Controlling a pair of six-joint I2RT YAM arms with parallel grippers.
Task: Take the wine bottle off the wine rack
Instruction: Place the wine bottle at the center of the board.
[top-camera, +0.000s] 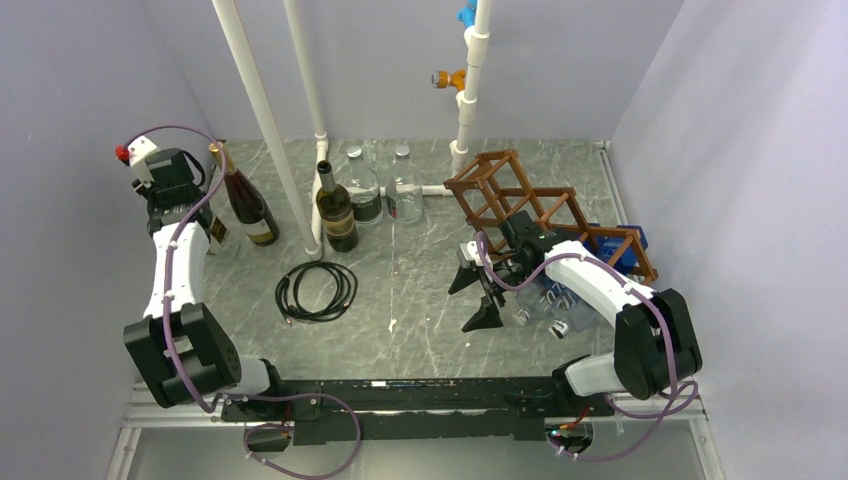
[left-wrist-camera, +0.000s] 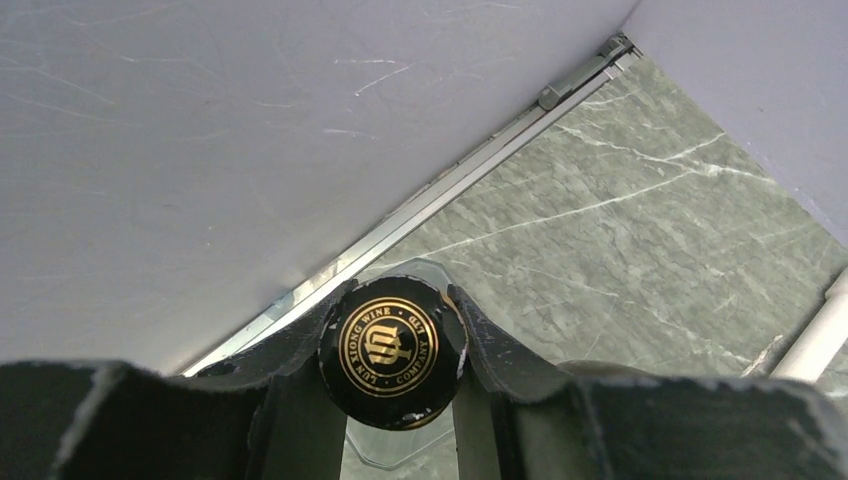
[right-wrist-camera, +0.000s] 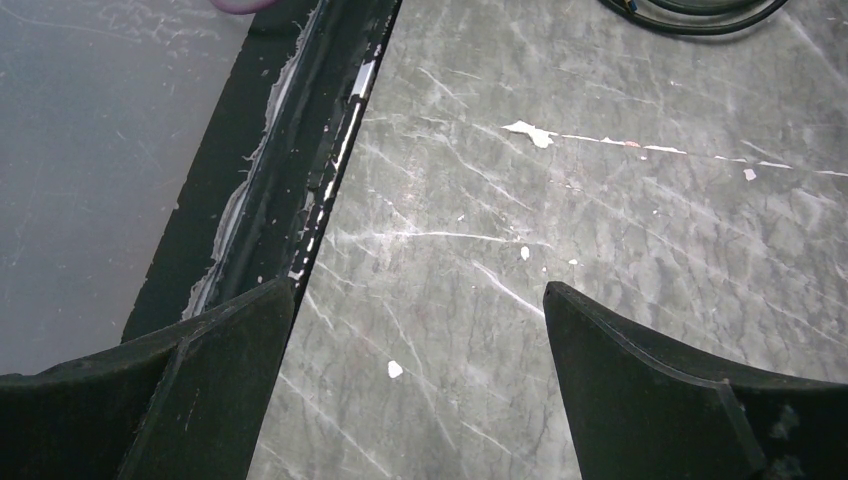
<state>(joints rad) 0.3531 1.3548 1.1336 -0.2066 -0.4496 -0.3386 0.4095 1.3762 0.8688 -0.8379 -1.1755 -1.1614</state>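
Wine rack (top-camera: 541, 207) on grey marbled table (top-camera: 420, 300), lilac walls (top-camera: 720, 120)

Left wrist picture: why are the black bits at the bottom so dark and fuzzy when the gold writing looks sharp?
Left wrist view: the jaws sit right by the lens, so they look dark and soft-edged; the wine bottle cap between them is sharp, its gold letters readable. Right wrist view: same dark jaws, crisp marble table. Top view: even light, faint shadows.

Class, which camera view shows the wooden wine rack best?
Top external: the wine rack sits at right rear, its lower part hidden by the right arm. Neither wrist view shows it.
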